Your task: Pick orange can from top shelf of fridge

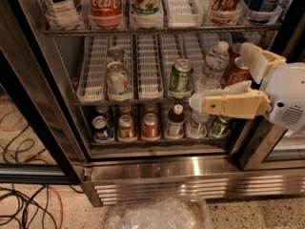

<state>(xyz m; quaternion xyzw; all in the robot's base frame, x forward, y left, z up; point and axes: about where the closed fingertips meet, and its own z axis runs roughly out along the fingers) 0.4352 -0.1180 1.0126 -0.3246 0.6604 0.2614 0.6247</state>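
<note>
On top shelf (167, 31), one orange can (226, 4); below right, one spread hand (219, 76).

**Orange can's up on the top shelf, right side**

The orange can (225, 4) stands upright in the fridge (181, 168), on the top shelf (157, 31), in a white lane tray toward the right. It has tan-orange and cream sides with dark cursive lettering, and its top is cut off by the frame edge. The gripper (220, 75) is well below it, in front of the middle rack, fingers spread apart.

Camera looks down into the fridge (157, 168); pincer (220, 78) at right.
</note>
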